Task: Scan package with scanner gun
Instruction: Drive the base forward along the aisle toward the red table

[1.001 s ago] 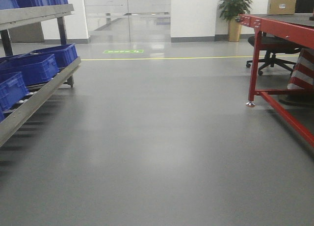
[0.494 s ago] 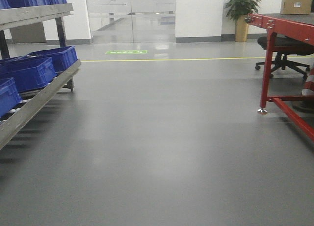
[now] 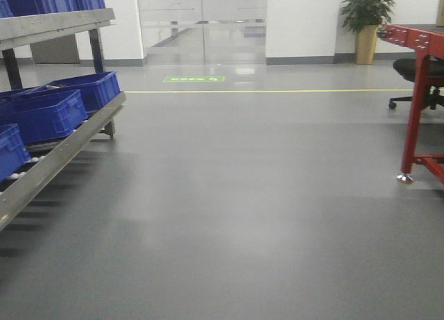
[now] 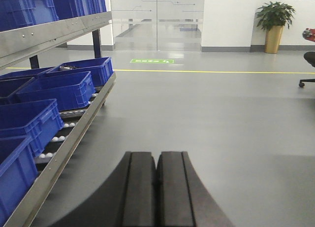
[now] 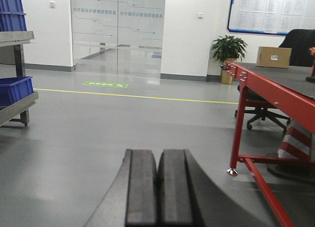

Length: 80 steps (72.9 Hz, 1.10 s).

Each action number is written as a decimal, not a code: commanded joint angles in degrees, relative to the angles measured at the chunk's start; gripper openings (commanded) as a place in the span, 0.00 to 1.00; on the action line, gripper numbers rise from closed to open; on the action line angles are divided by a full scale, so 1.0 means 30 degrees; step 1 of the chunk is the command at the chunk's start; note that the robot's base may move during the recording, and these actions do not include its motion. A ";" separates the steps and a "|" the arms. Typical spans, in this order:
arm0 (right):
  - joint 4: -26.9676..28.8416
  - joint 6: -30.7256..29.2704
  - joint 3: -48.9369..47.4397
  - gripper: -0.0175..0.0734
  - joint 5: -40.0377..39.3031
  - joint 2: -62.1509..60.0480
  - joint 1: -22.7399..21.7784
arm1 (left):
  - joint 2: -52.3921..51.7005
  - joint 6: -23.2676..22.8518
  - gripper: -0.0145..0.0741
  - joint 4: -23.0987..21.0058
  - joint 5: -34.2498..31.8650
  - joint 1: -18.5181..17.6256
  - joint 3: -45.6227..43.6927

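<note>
The package (image 5: 273, 56), a plain tan cardboard box with a white label, sits on the red metal bench (image 5: 266, 86), far ahead and to the right of your right hand (image 5: 157, 187). That hand and your left hand (image 4: 156, 187) show flat black pads pressed together, holding nothing. This looks like the approach. Next, close on the bench and take the scanner gun (image 5: 312, 52), apparently cropped at the frame edge.

bright, even overhead light w/ soft glare patches on the grey floor (image 3: 243, 195) nr the glass doors (image 3: 201, 25), faint striped shadows under the rack (image 3: 69, 150), front view a bit soft, left gripper (image 4: 156, 187) & right gripper (image 5: 158, 187) dark, blurry up close.
</note>
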 commanded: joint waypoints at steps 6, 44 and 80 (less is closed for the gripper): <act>-0.0109 0.0006 0.0010 0.01 -0.0438 -0.0039 -0.0014 | -0.0064 0.0000 0.05 0.0014 -0.0232 -0.0046 -0.0070; -0.0109 0.0006 0.0010 0.01 -0.0438 -0.0039 -0.0014 | -0.0064 0.0000 0.05 0.0014 -0.0232 -0.0046 -0.0070; -0.0109 0.0006 0.0010 0.01 -0.0438 -0.0039 -0.0014 | -0.0064 0.0000 0.05 0.0014 -0.0232 -0.0046 -0.0070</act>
